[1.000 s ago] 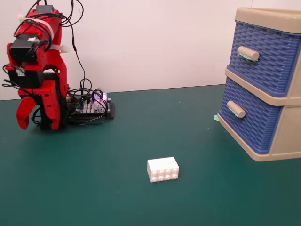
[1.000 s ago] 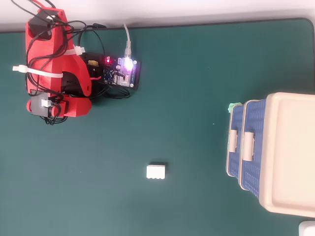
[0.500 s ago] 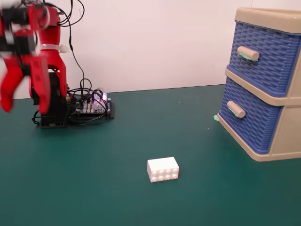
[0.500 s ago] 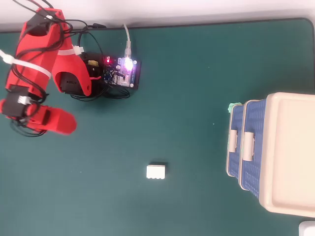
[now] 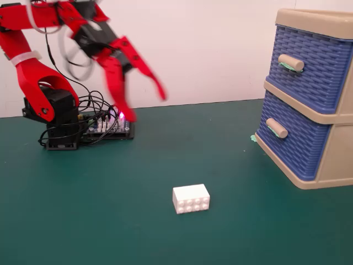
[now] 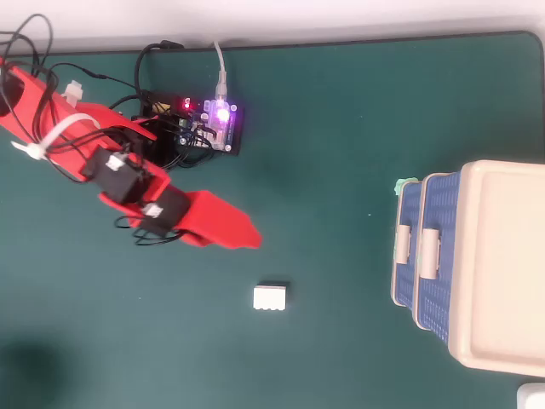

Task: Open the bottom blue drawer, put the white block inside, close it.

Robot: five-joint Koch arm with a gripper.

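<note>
Blurred: we see the red arm [image 5: 33, 72] smeared by motion in the fixed view, so its wrist and cables are hard to read.
Cut off: the beige cabinet [image 5: 331, 160] runs past the right edge in both views; we see only its front and one side in the fixed view.
Hidden: from overhead the cabinet top covers most of both drawers, and we see only their front edges and handles.
Pincer: the pincer [image 5: 144, 106] hangs in the air with its two red jaws spread apart and nothing between them; from overhead [image 6: 243, 237] the jaws overlap into a single red wedge.
White block: the white block [image 5: 191, 199] lies flat on the green counter [image 5: 110, 221], studs facing the fixed camera; overhead [image 6: 270, 297] it sits near the pincer tip but apart from it, well apart from the cabinet.
Bottom blue drawer: the bottom blue drawer [image 5: 295, 141] looks closed, blue woven-pattern front, beige cylindrical handle [image 5: 276, 128]; overhead we see it as the left strip [image 6: 408, 247].
Upper drawer: the upper drawer [image 5: 314, 69] matches it and is also closed.
Board: a lit circuit board [image 6: 209, 125] sits beside the arm's base, wires tangled around it.
</note>
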